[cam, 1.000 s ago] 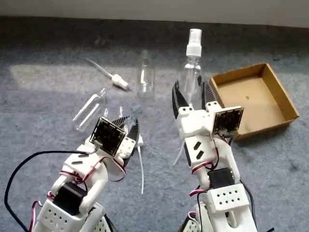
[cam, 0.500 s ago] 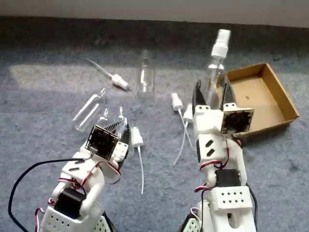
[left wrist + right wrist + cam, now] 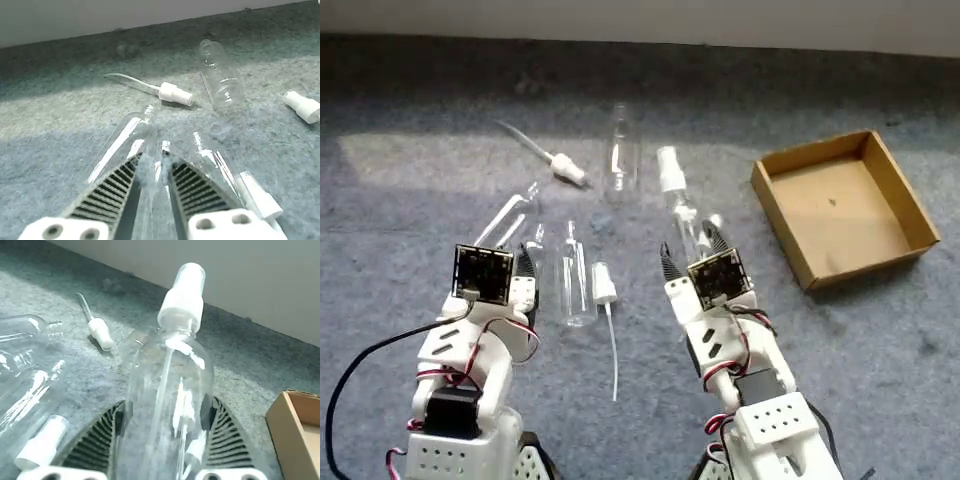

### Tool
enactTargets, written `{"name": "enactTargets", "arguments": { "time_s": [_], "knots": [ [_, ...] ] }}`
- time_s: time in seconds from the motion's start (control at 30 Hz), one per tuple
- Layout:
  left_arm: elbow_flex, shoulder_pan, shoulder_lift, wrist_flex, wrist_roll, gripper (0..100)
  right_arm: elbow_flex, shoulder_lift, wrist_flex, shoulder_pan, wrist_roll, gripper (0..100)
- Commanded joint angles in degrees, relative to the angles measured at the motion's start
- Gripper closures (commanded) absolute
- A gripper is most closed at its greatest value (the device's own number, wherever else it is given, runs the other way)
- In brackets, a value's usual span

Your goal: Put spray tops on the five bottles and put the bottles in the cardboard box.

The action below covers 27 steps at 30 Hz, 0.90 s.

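The right claw point(image 3: 690, 245) clamps the capped bottle point(image 3: 678, 205), tilted, well short of the box point(image 3: 840, 205) — slick plastic could slip in transit; the left claw point(image 3: 152, 156), barely parted, hangs over a bare bottle point(image 3: 162, 147) on the table point(image 3: 880, 330).

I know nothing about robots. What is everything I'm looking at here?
Capped bottle: one, clear with white spray top, held in the right gripper.
Uncapped bottles: four, clear, lying on the carpet; three side by side at the left gripper, the far bottle beyond them.
Loose spray tops: at least three, white; one by the far bottle, one beside the near bottles, one farther right.
Cardboard box: one, brown, empty, right of the arms.
Carpet: one, grey, under everything.
Arms: two, white, nearest the camera.
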Motion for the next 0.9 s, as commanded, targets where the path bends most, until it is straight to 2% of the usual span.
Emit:
{"name": "enactTargets", "arguments": {
  "time_s": [0.0,0.13,0.33,0.7,0.8,0.87],
  "knots": [
    [1.5,-0.6,-0.1,-2.2,-0.4,100,0.5,-1.2,7.3,-3.7,2.5,93.6],
    [4.3,-0.7,-0.1,-6.5,-0.4,100,0.2,-1.2,17.0,-5.5,5.1,93.6],
    [5.3,-0.6,-0.1,-7.7,-0.4,100,0.2,-1.2,18.1,-5.4,8.8,93.6],
    [5.4,-0.6,-0.1,-7.6,-0.4,100,0.7,-0.9,18.3,-5.2,9.6,93.6],
    [5.4,-0.6,-0.1,-7.6,-0.4,100,0.7,-1.0,21.9,-5.2,14.3,93.6],
    [5.4,-0.6,-0.1,-7.6,-0.4,100,0.7,-1.1,24.1,-5.2,14.7,93.6]
  ]
}}
